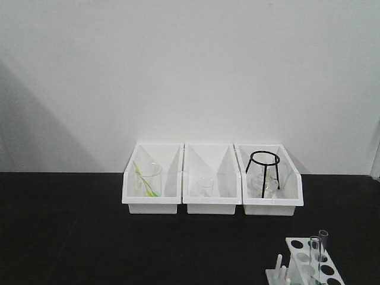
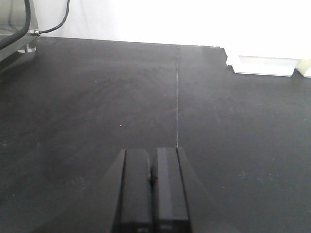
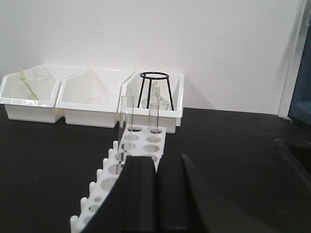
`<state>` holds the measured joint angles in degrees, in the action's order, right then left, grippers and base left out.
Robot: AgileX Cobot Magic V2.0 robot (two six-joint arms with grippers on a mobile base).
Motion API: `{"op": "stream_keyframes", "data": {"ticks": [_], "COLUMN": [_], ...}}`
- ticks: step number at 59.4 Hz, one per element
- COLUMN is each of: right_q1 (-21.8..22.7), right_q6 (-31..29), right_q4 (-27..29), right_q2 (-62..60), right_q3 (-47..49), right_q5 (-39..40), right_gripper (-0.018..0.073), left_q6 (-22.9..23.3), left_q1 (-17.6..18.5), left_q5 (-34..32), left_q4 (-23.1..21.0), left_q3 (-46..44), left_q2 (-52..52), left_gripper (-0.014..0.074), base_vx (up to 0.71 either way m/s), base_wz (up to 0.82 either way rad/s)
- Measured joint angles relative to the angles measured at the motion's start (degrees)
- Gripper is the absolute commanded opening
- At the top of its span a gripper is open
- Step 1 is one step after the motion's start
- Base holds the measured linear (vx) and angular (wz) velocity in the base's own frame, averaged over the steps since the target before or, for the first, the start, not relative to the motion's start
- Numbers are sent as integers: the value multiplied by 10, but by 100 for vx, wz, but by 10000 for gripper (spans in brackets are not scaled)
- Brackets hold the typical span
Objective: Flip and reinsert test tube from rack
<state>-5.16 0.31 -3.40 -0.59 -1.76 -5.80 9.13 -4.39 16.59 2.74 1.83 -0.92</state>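
On the black bench (image 1: 71,237), the small white plastic rack (image 1: 312,267) with two clear glass tubes is cut by the frame edge. The left end effector (image 2: 151,179) and the right end effector (image 3: 156,189) have jaws pressed together, holding nothing.

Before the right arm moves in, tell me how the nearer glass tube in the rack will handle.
The nearer test tube looks like thin clear glass, so probably fragile and slippery under a firm squeeze. It stands tall and slim in the rack, so a sideways nudge may tilt it. Being round, it would likely roll if laid on the table.
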Motion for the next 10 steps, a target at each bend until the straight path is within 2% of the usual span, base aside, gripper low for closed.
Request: {"op": "stream_keyframes", "data": {"ticks": [10], "right_q1": [0], "right_q6": [0], "right_q4": [0], "right_q2": [0], "right_q3": [0], "right_q5": [0], "right_gripper": [-12], "left_q6": [0], "left_q1": [0], "left_q5": [0], "left_q4": [0], "left_q3": [0], "left_q2": [0], "left_gripper": [-6], "base_vx": [0], "base_wz": [0]}}
